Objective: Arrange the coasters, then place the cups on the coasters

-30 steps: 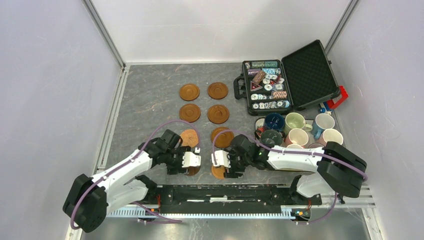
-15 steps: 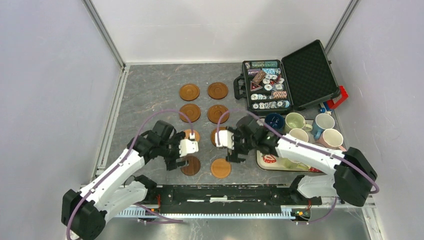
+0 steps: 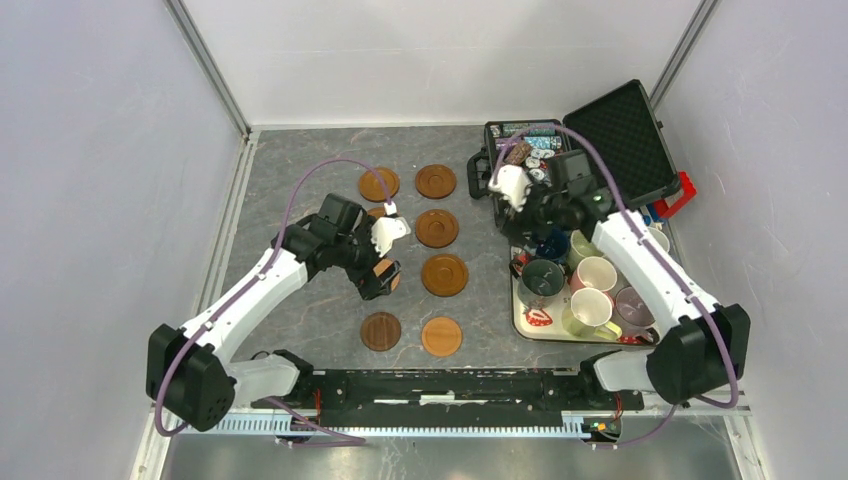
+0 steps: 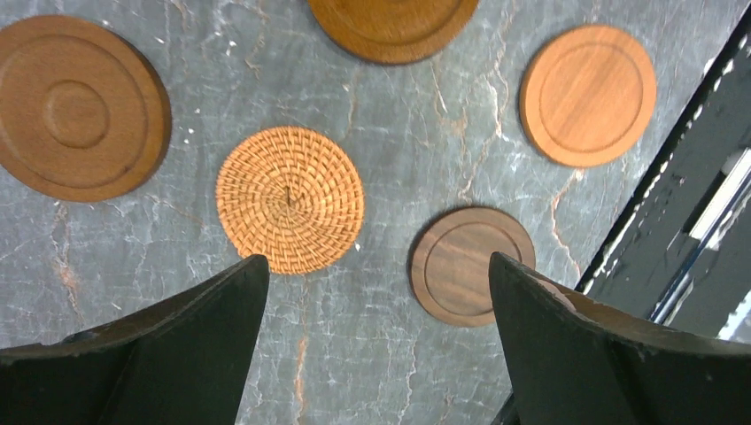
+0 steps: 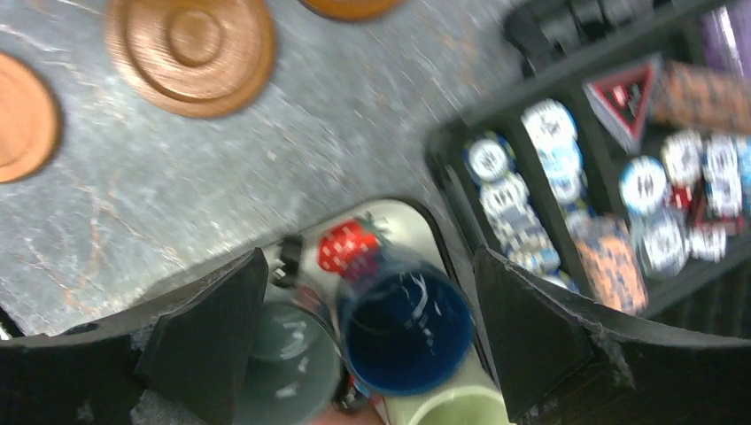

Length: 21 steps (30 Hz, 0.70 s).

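Grey marbled stone is forming the counter (image 3: 290, 170), with white walls standing round it. Coasters (image 3: 436, 228) are lying in two rows down its middle, running from the far edge to the near edge, and the left arm is covering part of the left row. The left end effector (image 4: 374, 261) is hanging wide open and empty above the woven coaster (image 4: 290, 199) and the dark brown coaster (image 4: 472, 266). Cups (image 3: 592, 273) are crowding the tray (image 3: 535, 322) by the right edge. The right end effector (image 5: 370, 257) is hovering open and empty over the dark blue cup (image 5: 406, 329), beside the chip case (image 3: 620, 140) in the far right corner.
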{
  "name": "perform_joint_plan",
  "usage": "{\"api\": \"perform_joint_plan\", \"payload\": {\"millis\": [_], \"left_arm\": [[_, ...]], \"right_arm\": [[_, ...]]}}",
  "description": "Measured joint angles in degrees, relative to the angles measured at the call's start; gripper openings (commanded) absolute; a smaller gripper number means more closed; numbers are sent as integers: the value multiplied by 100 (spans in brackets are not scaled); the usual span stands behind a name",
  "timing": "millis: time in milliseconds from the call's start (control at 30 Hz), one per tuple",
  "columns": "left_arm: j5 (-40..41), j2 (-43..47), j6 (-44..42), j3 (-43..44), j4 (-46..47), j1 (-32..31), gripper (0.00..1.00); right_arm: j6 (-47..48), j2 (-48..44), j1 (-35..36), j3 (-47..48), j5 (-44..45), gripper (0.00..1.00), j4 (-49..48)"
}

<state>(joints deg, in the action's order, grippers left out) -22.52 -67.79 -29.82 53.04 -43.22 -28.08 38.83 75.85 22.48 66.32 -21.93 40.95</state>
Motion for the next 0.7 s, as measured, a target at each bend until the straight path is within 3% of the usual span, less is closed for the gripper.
{"api": "perform_joint_plan", "payload": {"millis": [200, 333, 700], "left_arm": [[7, -192, 297, 210, 234, 0, 100], [24, -339, 361, 256, 315, 0, 100], [140, -387, 393, 275, 382, 2, 100]], "right_arm": [[153, 280, -1423, 413, 83, 78, 673], [188, 376, -2022, 402, 254, 55, 1043], [-111, 68, -2194, -636, 439, 46, 1064]]}}
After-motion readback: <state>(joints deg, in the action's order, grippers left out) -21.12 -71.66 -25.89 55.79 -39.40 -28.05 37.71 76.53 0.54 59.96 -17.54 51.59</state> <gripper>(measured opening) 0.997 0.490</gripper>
